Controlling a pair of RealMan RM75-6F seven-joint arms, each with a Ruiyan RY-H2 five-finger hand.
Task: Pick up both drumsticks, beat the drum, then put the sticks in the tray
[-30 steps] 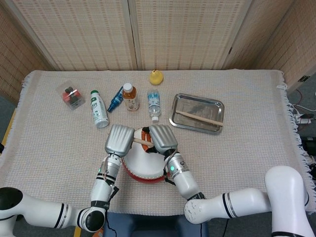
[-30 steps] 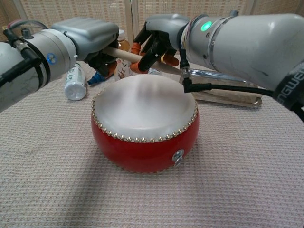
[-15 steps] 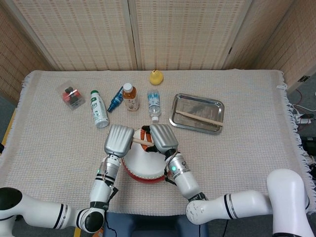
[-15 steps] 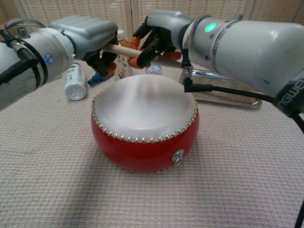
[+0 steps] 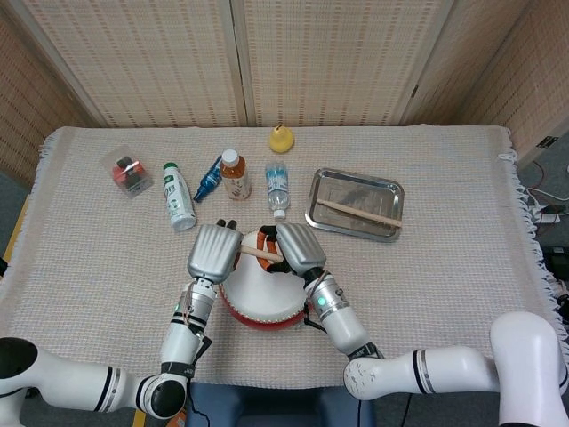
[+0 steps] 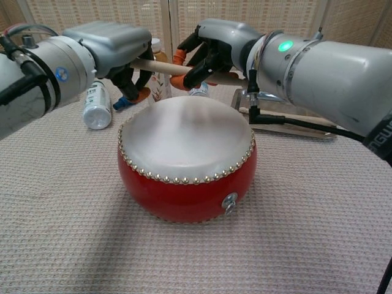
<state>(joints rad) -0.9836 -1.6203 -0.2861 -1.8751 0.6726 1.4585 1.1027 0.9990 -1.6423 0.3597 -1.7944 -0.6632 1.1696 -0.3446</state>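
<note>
A red drum with a pale skin stands at the table's near edge. One wooden drumstick runs level above the drum's far rim, spanning both hands. My right hand grips it, fingers wrapped round the shaft, and its end pokes out to the right. The other end lies under the palm of my left hand, whose grip is hidden. A second drumstick lies in the steel tray, beyond and to the right of the drum.
Behind the drum stand a white bottle, a blue object, a tea bottle and a small water bottle. A yellow object sits further back, and a clear box at far left.
My right hand has shifted a little to the right and the drumstick has levelled out. Dark fingers of my left hand now show past its back in the head view.
</note>
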